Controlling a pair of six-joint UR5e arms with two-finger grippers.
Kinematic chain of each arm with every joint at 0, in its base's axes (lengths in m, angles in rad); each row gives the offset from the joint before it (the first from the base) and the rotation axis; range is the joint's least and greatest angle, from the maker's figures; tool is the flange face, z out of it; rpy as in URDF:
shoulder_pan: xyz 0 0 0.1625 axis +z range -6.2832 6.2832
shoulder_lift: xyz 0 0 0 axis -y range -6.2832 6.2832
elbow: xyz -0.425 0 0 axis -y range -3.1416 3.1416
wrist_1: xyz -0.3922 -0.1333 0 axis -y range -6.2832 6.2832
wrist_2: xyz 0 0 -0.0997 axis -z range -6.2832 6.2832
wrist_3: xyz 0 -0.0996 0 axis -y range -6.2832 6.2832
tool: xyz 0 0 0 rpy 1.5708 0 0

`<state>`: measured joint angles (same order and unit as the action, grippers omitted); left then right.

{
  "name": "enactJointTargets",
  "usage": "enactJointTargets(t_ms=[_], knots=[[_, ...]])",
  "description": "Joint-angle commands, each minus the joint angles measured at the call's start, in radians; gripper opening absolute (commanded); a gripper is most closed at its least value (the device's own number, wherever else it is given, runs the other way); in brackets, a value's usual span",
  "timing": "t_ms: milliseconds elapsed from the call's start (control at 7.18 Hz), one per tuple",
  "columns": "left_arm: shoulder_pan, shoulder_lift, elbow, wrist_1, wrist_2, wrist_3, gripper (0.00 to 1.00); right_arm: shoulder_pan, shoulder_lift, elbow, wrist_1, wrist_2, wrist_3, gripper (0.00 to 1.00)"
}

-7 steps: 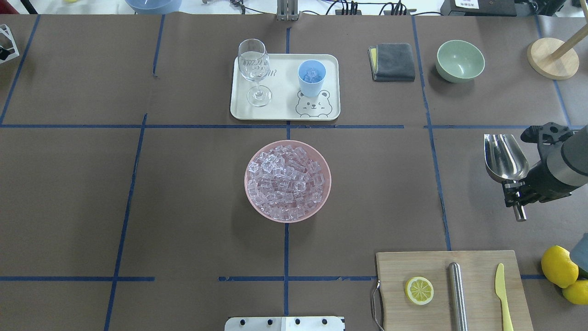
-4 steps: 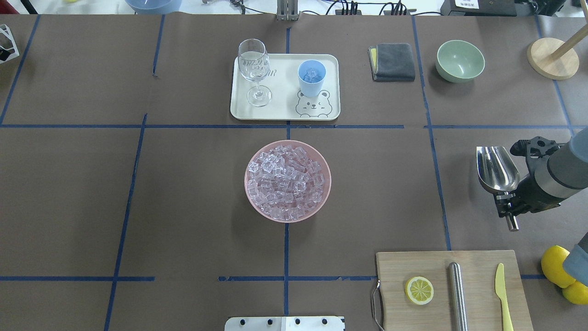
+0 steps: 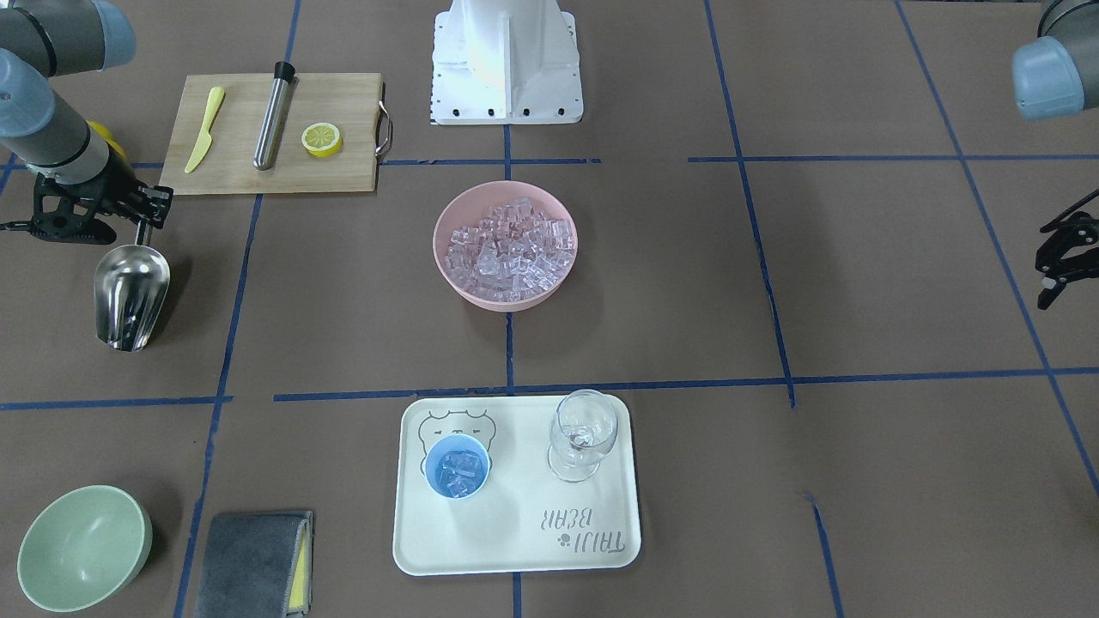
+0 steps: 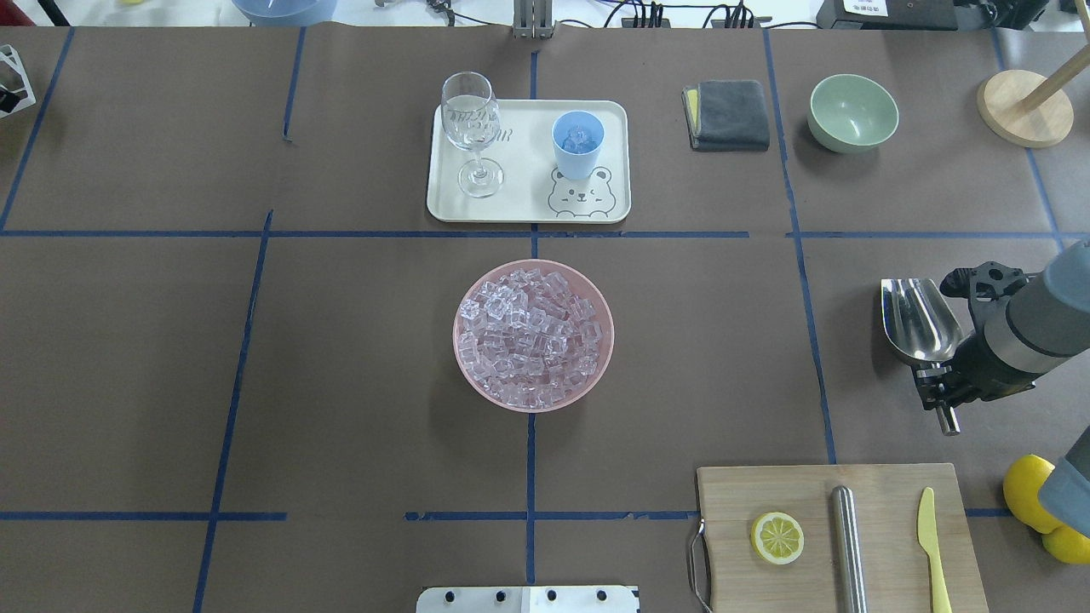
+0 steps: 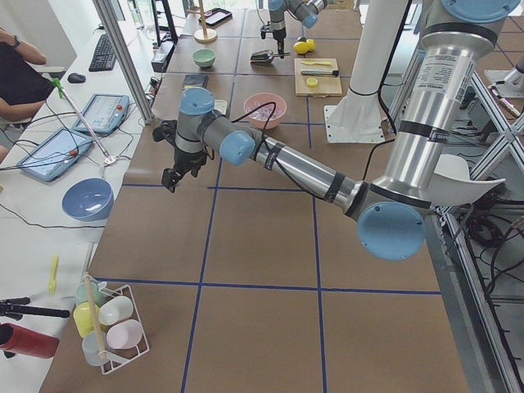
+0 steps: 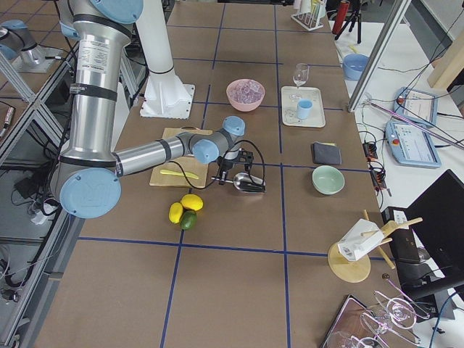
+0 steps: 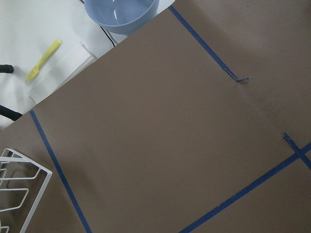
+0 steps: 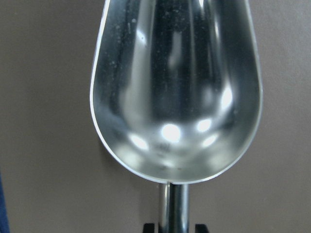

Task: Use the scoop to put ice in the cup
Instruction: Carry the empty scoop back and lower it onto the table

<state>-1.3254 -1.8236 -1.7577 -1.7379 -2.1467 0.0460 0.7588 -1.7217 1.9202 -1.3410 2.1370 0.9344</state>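
Observation:
The ice (image 4: 532, 336) fills a pink bowl (image 4: 467, 362) at mid-table. On the white tray (image 4: 528, 204) stands the light-blue cup (image 4: 578, 143), holding a few cubes. My right gripper (image 4: 937, 383) is shut on the rod handle of the steel scoop (image 4: 920, 319), far right of the bowl. The right wrist view shows the scoop's trough (image 8: 175, 97) with nothing in it, low over the brown table. In the front-facing view my left gripper (image 3: 1060, 257) hangs open at the right edge, holding nothing.
A wine glass (image 4: 470, 128) shares the tray. A grey cloth (image 4: 728, 113), green bowl (image 4: 852, 111) and wooden stand (image 4: 1024, 106) sit at the back right. A cutting board (image 4: 886, 519) with lemon slice, steel cylinder and yellow knife lies front right, lemons (image 4: 1035, 494) beside it.
My right arm has carried the scoop back toward the robot, slightly left and lower. Nothing else on the table has moved.

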Motion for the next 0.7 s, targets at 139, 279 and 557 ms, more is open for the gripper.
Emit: enactJointTargets(t_ms=[139, 279, 557], knots=[[0.0, -0.003, 0.004, 0.003, -0.001, 0.0, 1.0, 0.004, 0.001, 0.017, 0.029, -0.031, -0.002, 1.0], [0.0, -0.005, 0.012, 0.005, 0.001, -0.002, 1.0, 0.008, 0.001, 0.052, 0.034, -0.057, -0.003, 1.0], [-0.005, 0.016, 0.018, 0.024, -0.002, 0.001, 1.0, 0.167, 0.01, 0.082, 0.026, -0.046, -0.102, 1.0]])
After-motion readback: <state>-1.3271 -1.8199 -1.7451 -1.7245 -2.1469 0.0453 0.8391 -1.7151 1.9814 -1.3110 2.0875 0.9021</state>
